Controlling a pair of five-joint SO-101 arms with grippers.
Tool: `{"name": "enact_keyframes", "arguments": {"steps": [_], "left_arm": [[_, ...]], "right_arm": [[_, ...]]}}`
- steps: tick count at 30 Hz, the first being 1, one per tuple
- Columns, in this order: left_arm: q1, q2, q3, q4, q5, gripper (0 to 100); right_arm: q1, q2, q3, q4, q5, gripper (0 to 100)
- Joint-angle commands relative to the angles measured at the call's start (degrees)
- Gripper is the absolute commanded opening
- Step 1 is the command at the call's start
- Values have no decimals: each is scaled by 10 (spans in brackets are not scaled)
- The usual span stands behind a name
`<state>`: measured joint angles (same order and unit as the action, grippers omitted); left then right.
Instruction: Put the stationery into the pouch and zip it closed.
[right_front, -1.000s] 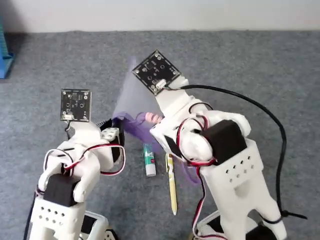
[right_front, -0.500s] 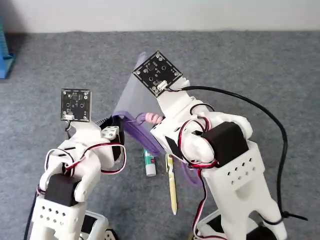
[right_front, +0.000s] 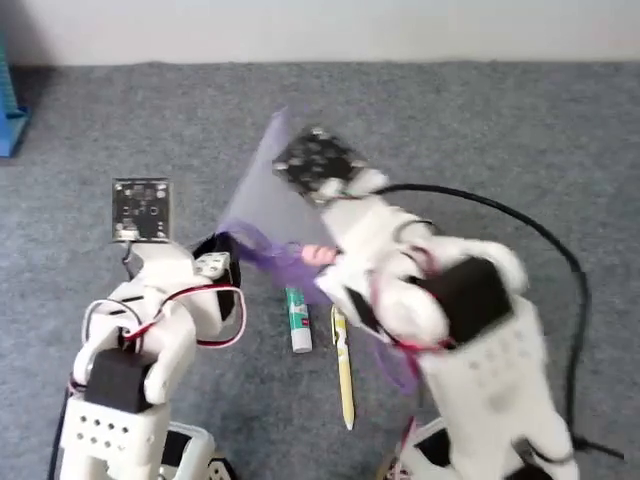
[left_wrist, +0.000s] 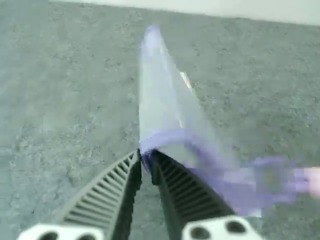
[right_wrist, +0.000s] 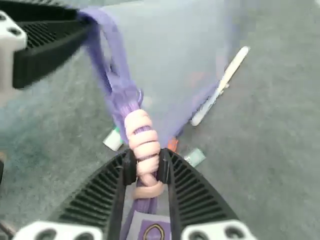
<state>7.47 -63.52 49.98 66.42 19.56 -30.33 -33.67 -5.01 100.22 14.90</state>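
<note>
A translucent purple pouch (right_front: 262, 195) hangs lifted above the grey carpet, stretched between both arms. My left gripper (right_front: 222, 250) is shut on one end of its zip edge; its fingers (left_wrist: 131, 172) pinch the purple trim, and the pouch (left_wrist: 167, 112) rises beyond them. My right gripper (right_front: 322, 262) is shut on the pink zipper pull (right_wrist: 142, 137), with the pouch (right_wrist: 170, 60) behind it. A green-and-white glue stick (right_front: 297, 320) and a yellow pen (right_front: 343, 370) lie on the carpet under the pouch. A white pen (right_wrist: 220, 85) shows by the pouch; I cannot tell whether it is inside.
The other arm's gripper (right_wrist: 47, 37) holds the purple trim in the right wrist view. A blue object (right_front: 10, 120) sits at the far left edge. A black cable (right_front: 540, 240) loops to the right of the right arm. Open carpet lies at the back and right.
The right arm has swung right and toward the front, pulling the pink zipper pull away from the left gripper. The left arm has shifted slightly left, still holding the pouch.
</note>
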Motion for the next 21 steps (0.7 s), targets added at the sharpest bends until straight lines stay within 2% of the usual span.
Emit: {"name": "enact_keyframes", "arguments": {"steps": [1, 6, 13, 15, 19, 21], "left_arm": [[-27, 14, 2, 42, 6, 13], [-26, 13, 2, 68, 6, 13], [-9, 9, -2, 87, 2, 34], [9, 9, -3, 101, -4, 100], [25, 9, -3, 109, 19, 314], [25, 14, -3, 107, 32, 378]], "right_arm": [[65, -54, 21, 22, 20, 8], [118, -100, 68, -3, 78, 8], [117, -134, 92, -24, 81, 8], [117, -138, 92, -24, 81, 8], [120, -138, 92, -22, 80, 8], [120, -138, 92, -22, 80, 8]]}}
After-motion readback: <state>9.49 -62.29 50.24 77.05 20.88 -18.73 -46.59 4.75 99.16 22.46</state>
